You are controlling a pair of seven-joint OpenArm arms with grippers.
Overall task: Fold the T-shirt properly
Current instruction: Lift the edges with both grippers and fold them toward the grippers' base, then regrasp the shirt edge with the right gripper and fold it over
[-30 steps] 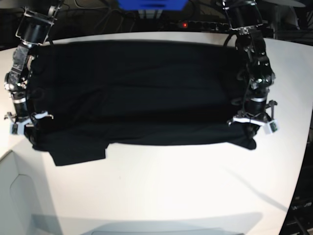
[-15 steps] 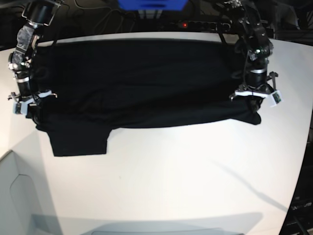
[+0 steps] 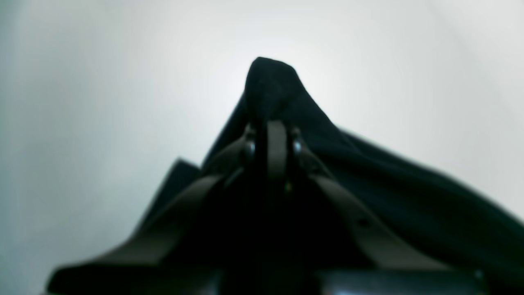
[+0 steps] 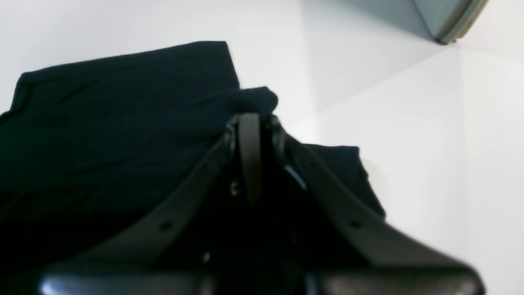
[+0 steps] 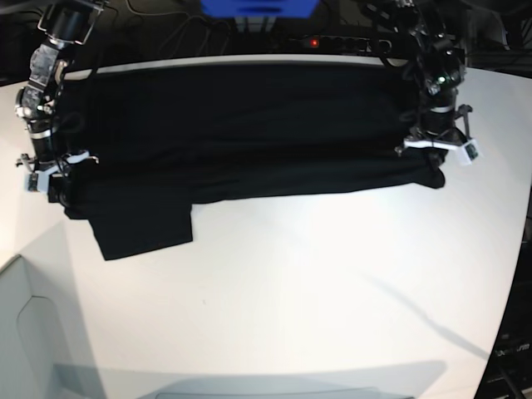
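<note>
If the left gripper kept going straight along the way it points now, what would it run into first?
The left gripper is shut on a bunched corner of the T-shirt, so that cloth comes first. Just beyond it lies the bare white table; depth is unclear.

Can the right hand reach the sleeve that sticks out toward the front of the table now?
Probably not yet. The right hand is shut on the T-shirt edge, just beside the protruding sleeve. Nothing lies between them on the table, but it must first let go.
</note>
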